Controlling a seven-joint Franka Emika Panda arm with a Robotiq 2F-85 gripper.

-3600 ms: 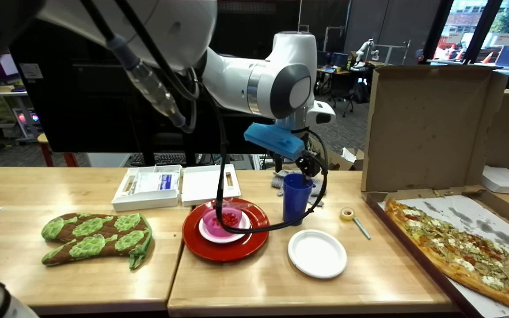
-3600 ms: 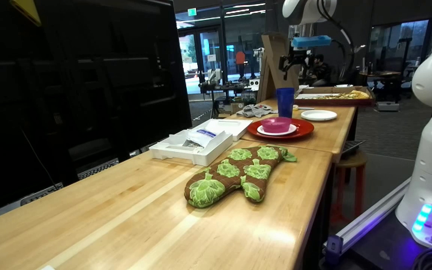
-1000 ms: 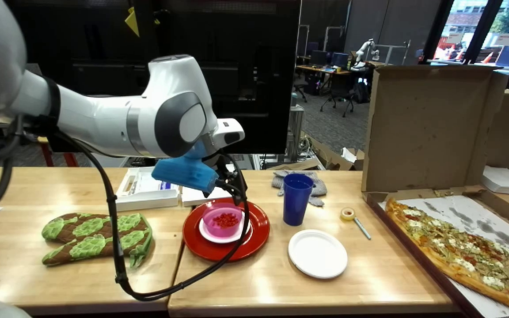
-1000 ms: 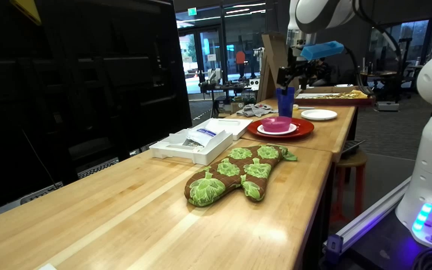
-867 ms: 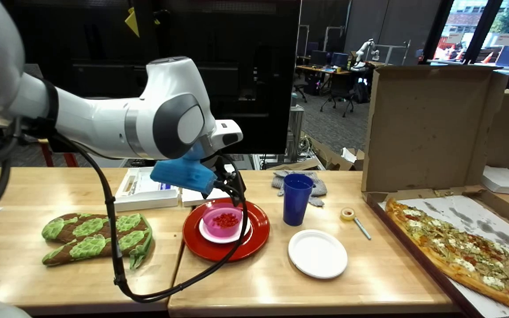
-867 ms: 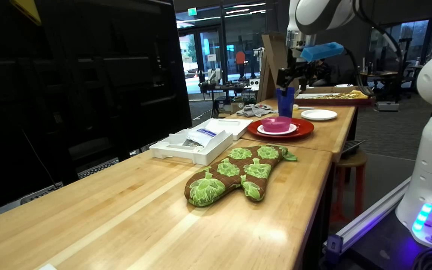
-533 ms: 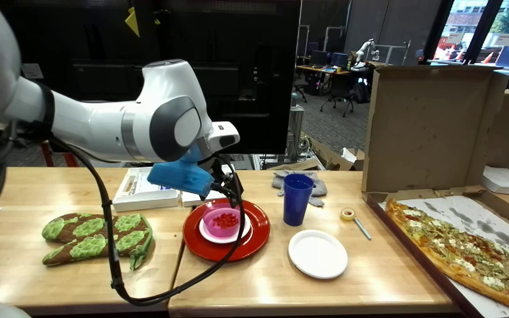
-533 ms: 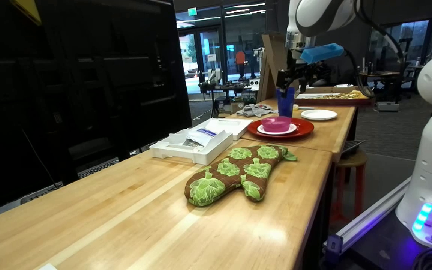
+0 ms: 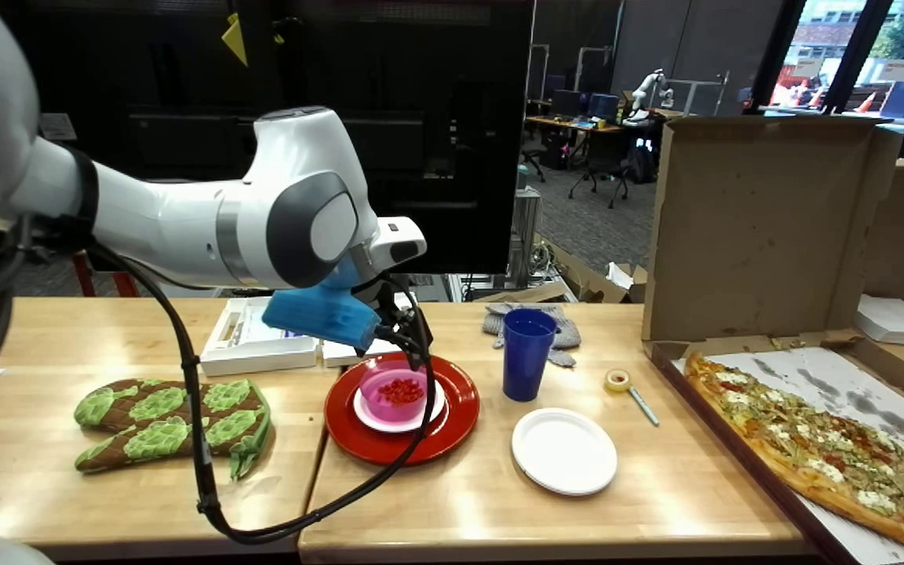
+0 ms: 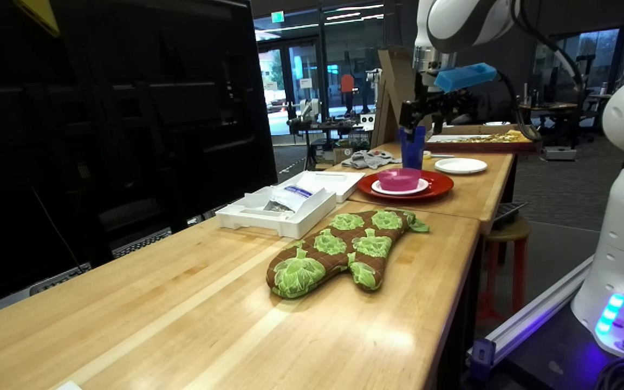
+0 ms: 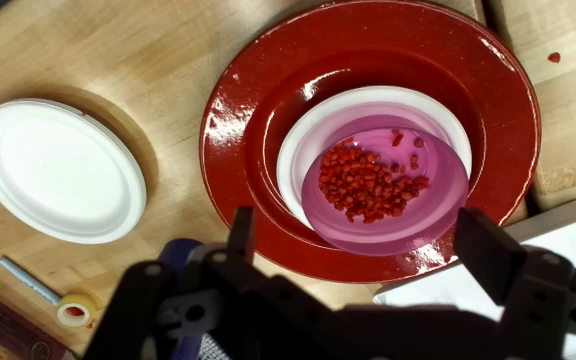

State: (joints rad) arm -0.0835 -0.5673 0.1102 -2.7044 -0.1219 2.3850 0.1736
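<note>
The fingers [image 11: 490,260] stand wide apart and grip nothing; in the wrist view the pink bowl [image 11: 408,235] shows between the tips and just past them. Whether a tip meets its rim is hard to judge there, though in an exterior view a fingertip [image 10: 408,122] shows well up from the bowl, so a gap seems likely. A few seconds ago the fingers were close to the blue cup [image 9: 529,357]; now it stands outside one of them, and over the last half second they scarcely move. The bowl, with its red bits [image 11: 363,185], sits unmoved on a small white plate [image 11: 378,94] inside the red plate [image 11: 268,65], so the fingers alone have shifted and the bowl is now nearest them. Below the opposite finger lies the white case [image 10: 312,216], whose packet [image 10: 289,200] carries blue print too small to read. Farther out on the cup's side lie a white paper plate [image 11: 63,170], plain as far as shows, and a pen [image 11: 30,280] with illegible markings by a tape roll [image 11: 84,299]. Past those, the pizza box [image 11: 5,320] bears a round emblem [image 11: 41,351], also unreadable.
</note>
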